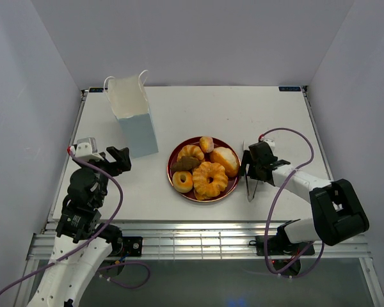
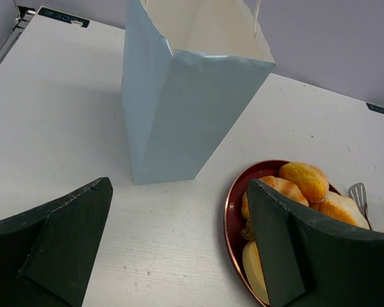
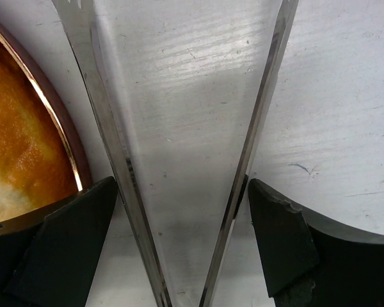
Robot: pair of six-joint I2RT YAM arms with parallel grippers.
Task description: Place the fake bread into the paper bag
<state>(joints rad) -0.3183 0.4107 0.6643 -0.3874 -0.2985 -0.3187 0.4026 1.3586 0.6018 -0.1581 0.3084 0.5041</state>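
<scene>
Top external view: I see the glossy golden toy pastries (image 1: 209, 178) piled on the dark red round plate (image 1: 171, 167), just right of the tall pale blue paper bag (image 1: 139, 133). My right gripper (image 1: 251, 171) has its jaws spread, straddling the long silver metal tongs (image 1: 251, 190) beside the plate. My left gripper (image 1: 120, 160) hangs near the bag, jaws parted wide.

— Pastries on the dark red round plate (image 1: 170, 170)?
— At least seven glossy toy ones: small golden-orange bun (image 1: 206, 144), larger golden-orange bun (image 1: 225, 160), croissant (image 1: 191, 152), ring donut (image 1: 182, 181), twisted ring (image 1: 210, 179), dark brown flat piece (image 1: 185, 164), golden piece partly under the twisted ring. Two buns, one of each other shape.
— Plates, bags, tools?
— One plate, one tall pale blue paper bag (image 1: 139, 131), one pair of long silver metal tongs (image 1: 251, 190).
— Pincers?
— Two: left pincer (image 1: 120, 160), right pincer (image 1: 250, 171).
</scene>
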